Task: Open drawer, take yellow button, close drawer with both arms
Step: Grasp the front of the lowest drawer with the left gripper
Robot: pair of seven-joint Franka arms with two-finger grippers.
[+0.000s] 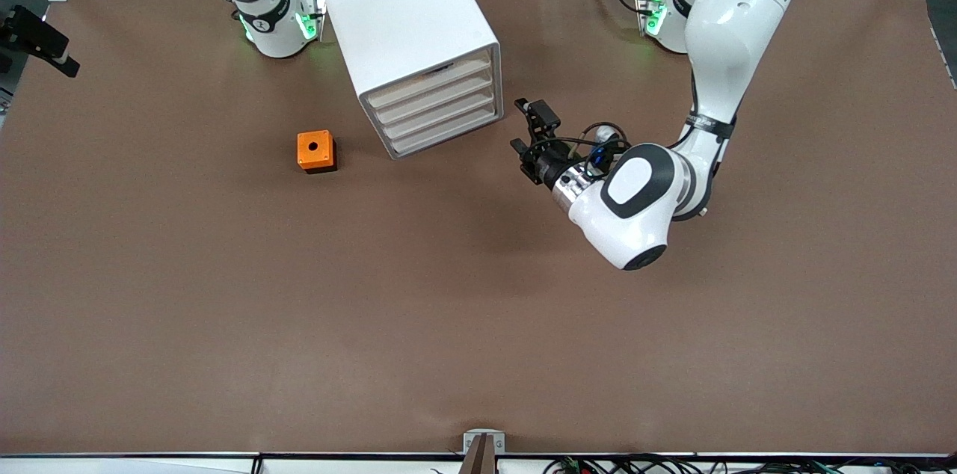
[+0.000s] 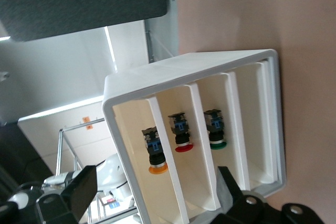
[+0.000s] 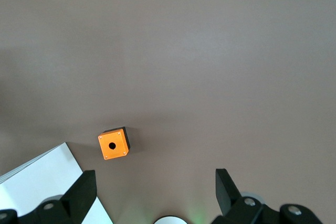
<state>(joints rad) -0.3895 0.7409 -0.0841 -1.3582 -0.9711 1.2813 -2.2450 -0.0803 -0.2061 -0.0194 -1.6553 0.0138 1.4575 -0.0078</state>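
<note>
The white cabinet holds four shallow drawers, all open at the front. In the left wrist view, the drawer contains the button with the orange cap; the next two drawers hold a red-capped button and a green-capped button. The left gripper hovers over the table just in front of the drawers, fingers spread, holding nothing. The right gripper waits high above the table, fingers spread.

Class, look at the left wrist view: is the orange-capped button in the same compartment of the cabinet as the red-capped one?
No. The orange-capped button sits in the drawer, one compartment away from the red-capped button.
</note>
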